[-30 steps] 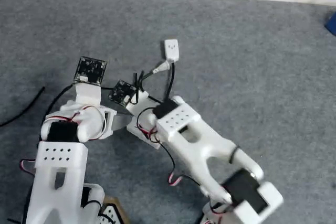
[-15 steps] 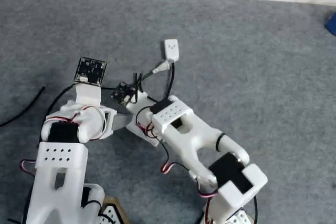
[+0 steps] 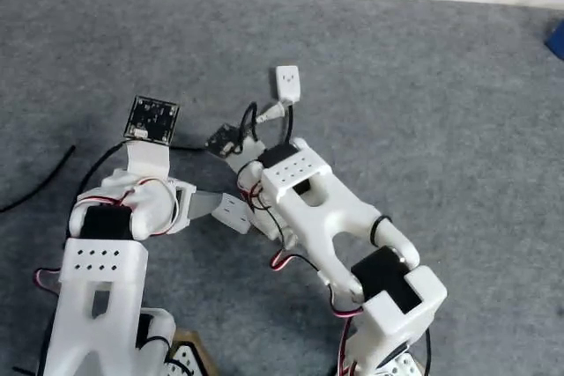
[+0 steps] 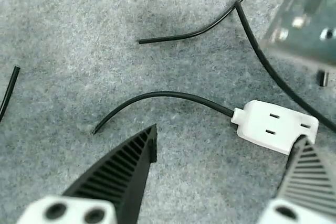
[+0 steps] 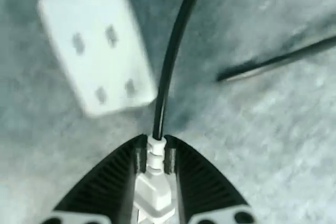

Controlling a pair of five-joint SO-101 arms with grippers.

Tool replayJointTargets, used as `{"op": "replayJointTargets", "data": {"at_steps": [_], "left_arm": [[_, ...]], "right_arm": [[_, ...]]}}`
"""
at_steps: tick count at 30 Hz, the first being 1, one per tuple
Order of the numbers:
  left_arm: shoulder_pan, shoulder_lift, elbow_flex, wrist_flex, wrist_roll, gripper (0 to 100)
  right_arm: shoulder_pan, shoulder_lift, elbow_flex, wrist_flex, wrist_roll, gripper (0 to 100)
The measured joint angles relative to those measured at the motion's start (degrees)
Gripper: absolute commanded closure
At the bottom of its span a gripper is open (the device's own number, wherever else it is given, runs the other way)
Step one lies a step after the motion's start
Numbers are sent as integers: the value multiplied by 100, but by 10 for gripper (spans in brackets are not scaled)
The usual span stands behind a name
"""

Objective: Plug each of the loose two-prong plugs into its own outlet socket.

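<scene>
In the right wrist view my right gripper (image 5: 153,148) is shut on a white two-prong plug (image 5: 153,184). Its black cable (image 5: 173,51) runs away past a white outlet socket (image 5: 97,51) lying flat on the grey carpet just ahead. The high view shows that socket (image 3: 287,84) at the far middle, with a white plug (image 3: 272,112) just short of it. My left gripper (image 4: 227,137) stands open over a second white socket (image 4: 275,124), which lies on the carpet below the fingers. The same socket (image 3: 233,212) lies between the two arms.
Loose black cables cross the carpet: one (image 4: 157,97) leads into the near socket, another (image 4: 199,30) ends farther off. A black wire (image 3: 40,184) lies at the left. A blue object (image 3: 557,37) sits at the far right edge.
The right arm has swung its wrist toward the far socket, uncovering the near socket by the left gripper. The left arm has kept still.
</scene>
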Motion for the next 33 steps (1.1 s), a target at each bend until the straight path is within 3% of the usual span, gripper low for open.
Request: {"op": "replayJointTargets", "data": {"at_steps": [5,11,18,25,33], "left_arm": [[0,0,0,0,0,617],[62,0,0,0,0,589],[1275,-18,-413,853,-114,546],[1767,-18,-958,1125,-114,550],[2004,-18,-440,299,-114,570]], "right_arm": [[-62,-730,-413,211,-721,993],[-70,-2057,422,-993,-1512,993],[97,-3833,2497,-2646,-2119,993],[97,-4633,2716,-2602,-2189,993],[-211,-5442,2716,-1697,-2382,993]]}}
